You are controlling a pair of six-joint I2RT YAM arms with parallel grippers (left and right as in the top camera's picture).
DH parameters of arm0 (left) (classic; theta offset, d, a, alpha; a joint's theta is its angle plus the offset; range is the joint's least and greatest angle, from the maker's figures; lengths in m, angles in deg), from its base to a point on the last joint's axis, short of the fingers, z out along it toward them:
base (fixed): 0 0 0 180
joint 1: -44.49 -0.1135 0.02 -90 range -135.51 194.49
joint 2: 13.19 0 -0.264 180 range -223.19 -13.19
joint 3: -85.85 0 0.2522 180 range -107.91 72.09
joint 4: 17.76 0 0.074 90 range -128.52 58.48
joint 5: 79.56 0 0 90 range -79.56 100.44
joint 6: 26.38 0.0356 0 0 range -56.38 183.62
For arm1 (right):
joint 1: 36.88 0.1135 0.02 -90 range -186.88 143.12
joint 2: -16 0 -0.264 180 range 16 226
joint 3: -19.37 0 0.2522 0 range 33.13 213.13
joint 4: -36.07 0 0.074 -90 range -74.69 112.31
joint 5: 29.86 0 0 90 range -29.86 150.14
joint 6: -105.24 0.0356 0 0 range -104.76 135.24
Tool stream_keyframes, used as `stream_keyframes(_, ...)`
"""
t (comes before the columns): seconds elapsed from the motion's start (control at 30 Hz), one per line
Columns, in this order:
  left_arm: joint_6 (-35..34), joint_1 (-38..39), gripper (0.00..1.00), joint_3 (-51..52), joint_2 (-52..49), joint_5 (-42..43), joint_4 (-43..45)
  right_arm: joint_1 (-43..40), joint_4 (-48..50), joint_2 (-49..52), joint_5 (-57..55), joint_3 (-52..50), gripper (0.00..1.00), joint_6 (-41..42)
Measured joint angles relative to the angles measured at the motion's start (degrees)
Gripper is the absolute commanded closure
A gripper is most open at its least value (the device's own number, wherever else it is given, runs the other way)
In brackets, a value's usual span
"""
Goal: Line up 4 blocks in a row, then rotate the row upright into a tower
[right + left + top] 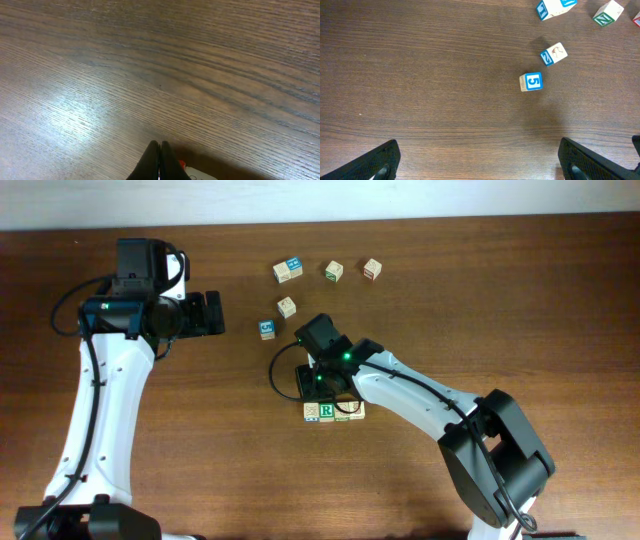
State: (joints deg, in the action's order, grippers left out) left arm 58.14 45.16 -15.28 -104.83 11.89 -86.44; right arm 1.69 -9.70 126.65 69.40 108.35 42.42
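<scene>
Row of blocks (334,412), centre frame, includes green R block (325,412). Right gripper (160,156): clenched, nothing grasped. Left gripper (218,313): released, upper left.

Blocks (334,413): touching row, running 9 to 3 o'clock.
Green "R" cube (326,412): white letter facing up.
Tan cube (311,412): touching at its 9 o'clock.

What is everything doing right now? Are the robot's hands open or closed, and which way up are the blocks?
left gripper, open, holding nothing.
right gripper, shut, nothing between its fingers.
green R block, R facing up, touching a tan block beside it.
blue 5 block, 5 facing up, sitting alone, touching nothing.
</scene>
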Motion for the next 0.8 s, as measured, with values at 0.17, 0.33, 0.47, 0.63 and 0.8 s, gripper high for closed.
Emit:
stream_keyframes(0.17, 0.0, 0.0, 0.01, 0.0, 0.0, 0.0, 0.0, 0.02, -0.68, 0.04, -0.24, 0.0, 0.96, 0.17)
stream_keyframes(0.33, 0.0, 0.0, 0.01, 0.0, 0.02, 0.0, 0.0, 1.66, -1.14, 0.24, -1.11, -0.02, 0.96, 2.84)
stream_keyframes(0.47, 0.0, 0.0, 0.01, 0.0, 0.0, 0.0, 0.0, 1.66, -1.38, 1.88, -1.33, -0.02, 0.96, 5.44)
stream_keyframes(0.63, 0.0, 0.0, 0.01, 0.0, 0.02, 0.0, 0.0, 1.66, -2.4, 1.88, -1.22, -0.02, 0.96, 5.79)
stream_keyframes(0.8, 0.0, 0.0, 0.01, 0.0, 0.0, 0.0, 0.0, 1.66, -2.91, 1.88, -1.25, -0.02, 0.96, 5.81)
